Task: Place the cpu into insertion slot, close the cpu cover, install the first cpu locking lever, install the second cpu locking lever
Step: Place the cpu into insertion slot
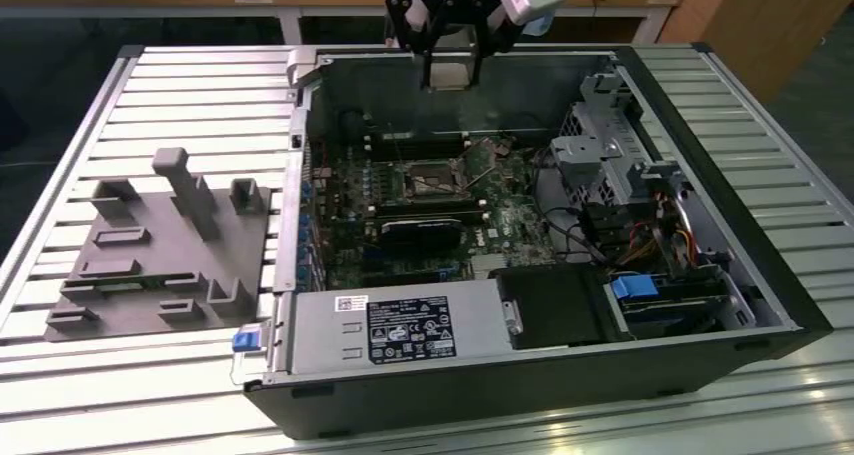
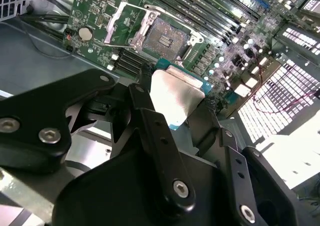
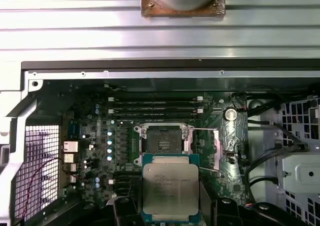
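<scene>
My gripper hangs above the open computer case, shut on the cpu, a flat square chip with a silvery top. In both wrist views the cpu sits between the black fingers, well above the motherboard. The insertion slot lies bare below it, dark centre showing. The cpu cover, a thin silver frame, is swung open beside the slot.
Long black memory slots run beside the socket. A silver power supply and a drive cage fill the case's near and right sides. A grey fixture stands on the slatted table at the exterior view's left.
</scene>
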Controlling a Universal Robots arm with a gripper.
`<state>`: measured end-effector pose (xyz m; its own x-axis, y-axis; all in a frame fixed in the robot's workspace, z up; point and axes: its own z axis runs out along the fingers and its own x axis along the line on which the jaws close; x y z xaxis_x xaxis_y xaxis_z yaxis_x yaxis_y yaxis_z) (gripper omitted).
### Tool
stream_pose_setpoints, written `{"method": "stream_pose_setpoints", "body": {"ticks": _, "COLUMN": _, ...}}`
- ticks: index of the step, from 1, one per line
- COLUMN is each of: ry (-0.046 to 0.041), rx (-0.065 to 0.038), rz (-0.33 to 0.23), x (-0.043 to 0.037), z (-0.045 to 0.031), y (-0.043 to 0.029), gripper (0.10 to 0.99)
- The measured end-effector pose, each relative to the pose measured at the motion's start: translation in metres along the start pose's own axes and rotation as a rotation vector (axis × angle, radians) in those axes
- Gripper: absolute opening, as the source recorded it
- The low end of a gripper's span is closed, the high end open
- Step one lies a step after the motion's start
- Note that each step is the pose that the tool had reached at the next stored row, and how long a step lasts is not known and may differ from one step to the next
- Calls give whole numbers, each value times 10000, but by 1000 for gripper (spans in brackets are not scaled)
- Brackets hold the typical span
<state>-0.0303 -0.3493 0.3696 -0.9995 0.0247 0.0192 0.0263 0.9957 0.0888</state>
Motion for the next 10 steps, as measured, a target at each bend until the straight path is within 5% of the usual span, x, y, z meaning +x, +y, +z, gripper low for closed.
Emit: {"method": "stream_pose_setpoints", "body": {"ticks": 10, "ry": -77, "rx": 137, "rz": 90, "x": -2, "z": 148, "y": -13, "gripper": 537}}
